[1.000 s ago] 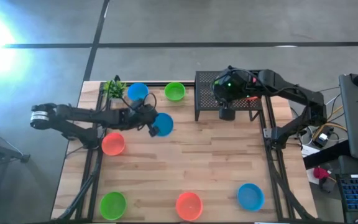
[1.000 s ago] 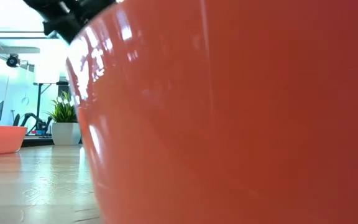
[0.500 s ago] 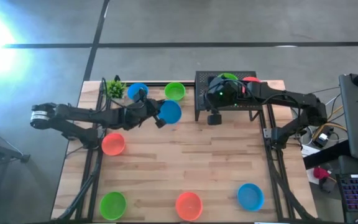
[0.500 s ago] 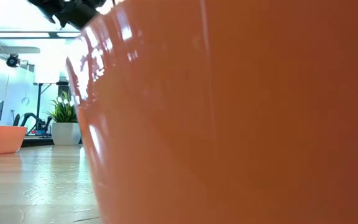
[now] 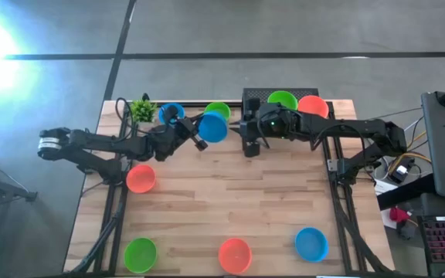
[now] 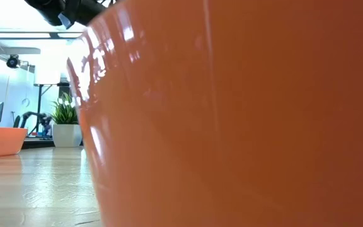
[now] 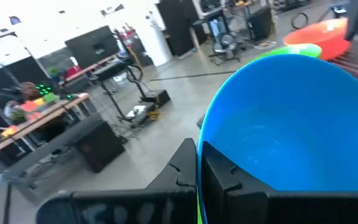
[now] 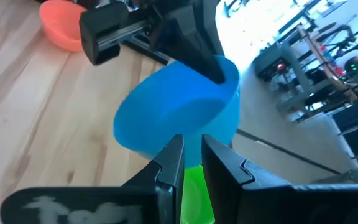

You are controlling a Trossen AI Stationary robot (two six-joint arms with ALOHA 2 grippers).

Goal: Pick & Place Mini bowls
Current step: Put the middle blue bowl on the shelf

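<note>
My left gripper [image 5: 197,133] is shut on a blue mini bowl [image 5: 212,128] held above the table's far middle; the bowl also shows in the right wrist view [image 8: 179,115]. My right gripper [image 5: 251,145] is just to the right of that bowl, at the left end of a black rack [image 5: 253,96]. Its fingers [image 8: 166,165] stand a narrow gap apart and hold nothing. A green bowl [image 5: 282,99] and an orange-red bowl [image 5: 313,106] sit on the rack. A green bowl [image 5: 219,110] is partly hidden behind the held one. My left gripper holds the blue bowl by its rim [image 7: 201,134], one finger inside the bowl [image 7: 225,177] and one outside [image 7: 178,169]. The fingers come from the table's left, about level. The bowl is lifted clear of the table and tilted.
On the table are a blue bowl [image 5: 171,113] beside a small plant [image 5: 141,108], an orange-red bowl [image 5: 140,178] at the left, and green [image 5: 140,252], orange-red [image 5: 235,255] and blue [image 5: 311,243] bowls along the near edge. An orange-red bowl [image 6: 232,126] fills the low view.
My left gripper has carried the blue bowl up and toward the table's far right, toward the rack. My right gripper has moved off the rack toward the table's left, closer to the blue bowl, uncovering the green and orange-red bowls on the rack.
</note>
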